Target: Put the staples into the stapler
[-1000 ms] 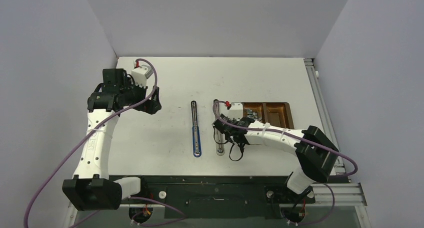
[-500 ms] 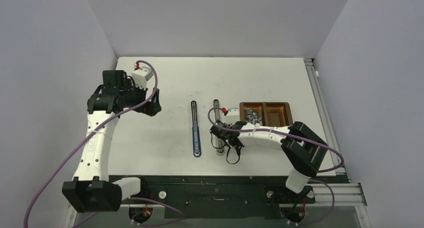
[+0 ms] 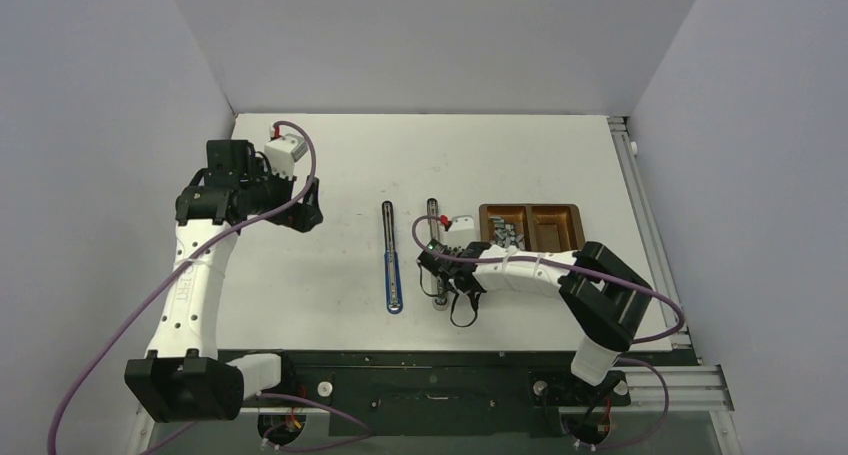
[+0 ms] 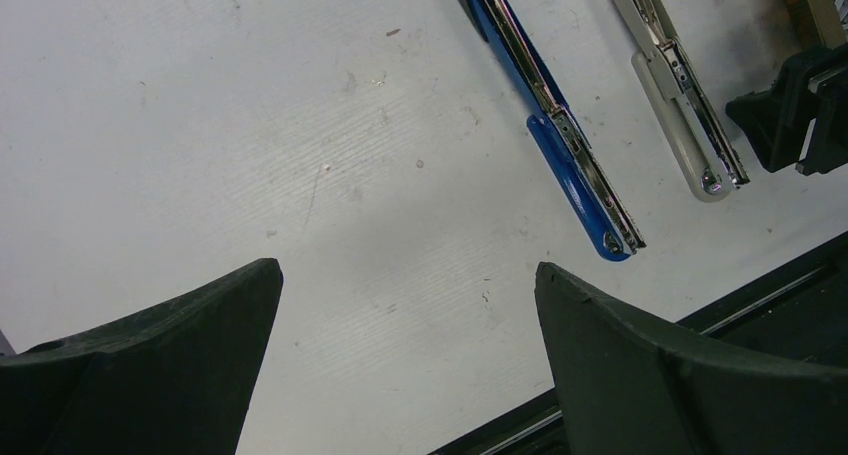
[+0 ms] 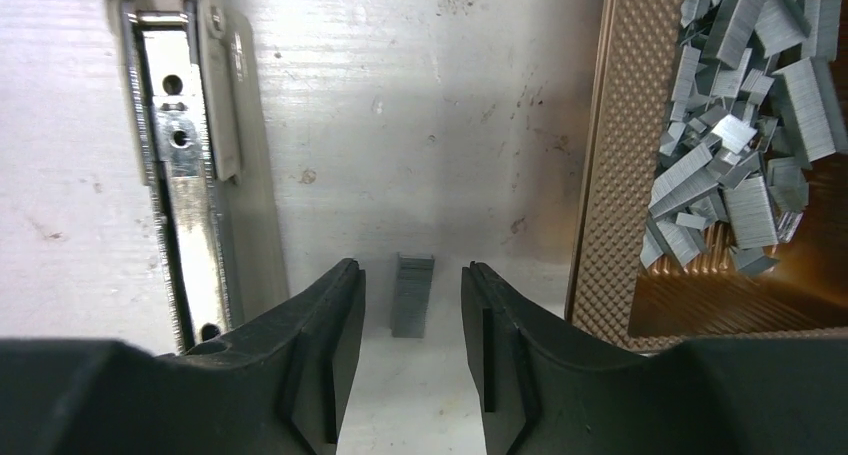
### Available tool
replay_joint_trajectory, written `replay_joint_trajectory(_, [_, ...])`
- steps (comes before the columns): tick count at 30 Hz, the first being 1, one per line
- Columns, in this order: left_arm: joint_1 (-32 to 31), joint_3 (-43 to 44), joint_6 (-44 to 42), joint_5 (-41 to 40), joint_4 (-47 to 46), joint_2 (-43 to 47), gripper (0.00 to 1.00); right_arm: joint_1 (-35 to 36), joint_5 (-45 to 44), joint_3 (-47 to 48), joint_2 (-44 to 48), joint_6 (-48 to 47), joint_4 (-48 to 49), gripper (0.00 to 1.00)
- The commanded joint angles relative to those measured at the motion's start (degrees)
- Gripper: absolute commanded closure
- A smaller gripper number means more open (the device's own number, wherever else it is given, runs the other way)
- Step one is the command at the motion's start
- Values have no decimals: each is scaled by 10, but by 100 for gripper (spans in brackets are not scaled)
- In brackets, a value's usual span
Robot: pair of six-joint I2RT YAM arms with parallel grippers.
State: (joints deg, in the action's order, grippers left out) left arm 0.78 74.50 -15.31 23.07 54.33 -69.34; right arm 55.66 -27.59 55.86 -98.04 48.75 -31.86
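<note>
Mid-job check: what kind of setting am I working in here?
Probably a lab robot test cell, not an office: bare white tabletop boxed in by plain grey walls, with aluminium framing rail along the right edge.

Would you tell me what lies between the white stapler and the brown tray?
A single short staple strip lies on the table there, flanked by the right gripper's open fingers; the right wrist view shows it.

On the desk (image 3: 330, 175), the left stapler (image 3: 391, 260) and the right stapler (image 4: 662, 70) are lying side by side near the middle, both running front to back. A tray (image 3: 573, 227) is sitting to their right, with the staples (image 5: 735, 125) piling in its left compartment. One staple strip (image 5: 412, 300) is lying on the desk between the right stapler and the tray, between the spread fingers of the right hand (image 5: 412, 278).
</note>
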Motion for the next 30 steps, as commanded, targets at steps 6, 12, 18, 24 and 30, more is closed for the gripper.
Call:
replay_joint_trajectory(6, [-3, 35, -4, 14, 8, -11, 4, -51, 22, 105, 88, -64, -31, 60])
replay_joint_trajectory(12, [-3, 40, -5, 14, 11, -17, 4, -159, 50, 112, 121, -105, -2, 62])
replay_joint_trajectory(18, [-3, 48, -4, 14, 15, -27, 4, -235, 58, 98, 88, -121, 27, 65])
replay_joint_trajectory(24, [-3, 52, -4, 15, 18, -30, 4, -288, 85, 70, 49, -107, 59, 65])
replay_joint_trajectory(30, [-3, 50, -5, 14, 20, -31, 4, -300, 105, 49, 22, -108, 75, 62])
